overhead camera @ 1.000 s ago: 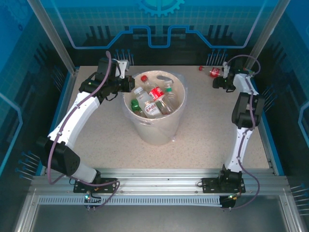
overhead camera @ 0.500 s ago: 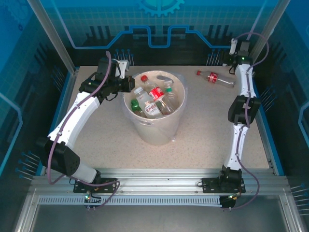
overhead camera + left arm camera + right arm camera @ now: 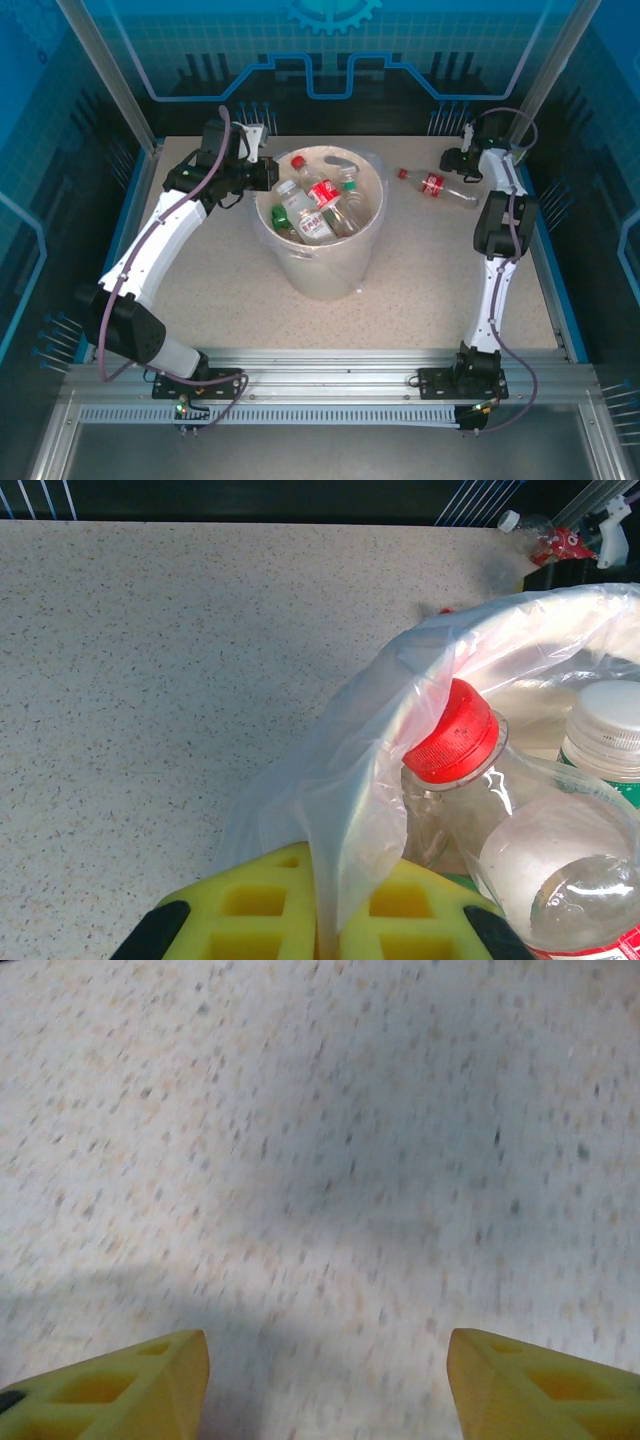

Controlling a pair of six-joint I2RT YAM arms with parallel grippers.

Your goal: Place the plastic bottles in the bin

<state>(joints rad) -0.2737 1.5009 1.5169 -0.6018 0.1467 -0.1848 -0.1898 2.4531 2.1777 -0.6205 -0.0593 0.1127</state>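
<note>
— Moved since half a second ago?
— Bottle (image 3: 435,187): slid nearer and toward bin (image 3: 320,265). Right gripper (image 3: 453,163): back from far corner, now just beyond bottle's base end.
— Lie of bottle?
— Flat on table (image 3: 410,280), right of bin, apart from it. Long axis across table, red cap (image 3: 403,173) toward bin, base toward right arm.
— Right gripper?
— Fingers (image 3: 150,1370) spread wide, nothing between.
— Left gripper (image 3: 335,880)?
— At bin's far-left rim, pinched on liner (image 3: 350,740). Other bottles (image 3: 318,200) already inside.
— Nearer arm?
— Right, plainly; bin between left and bottle. Probable need: descend near-left, jaws across axis.
</note>
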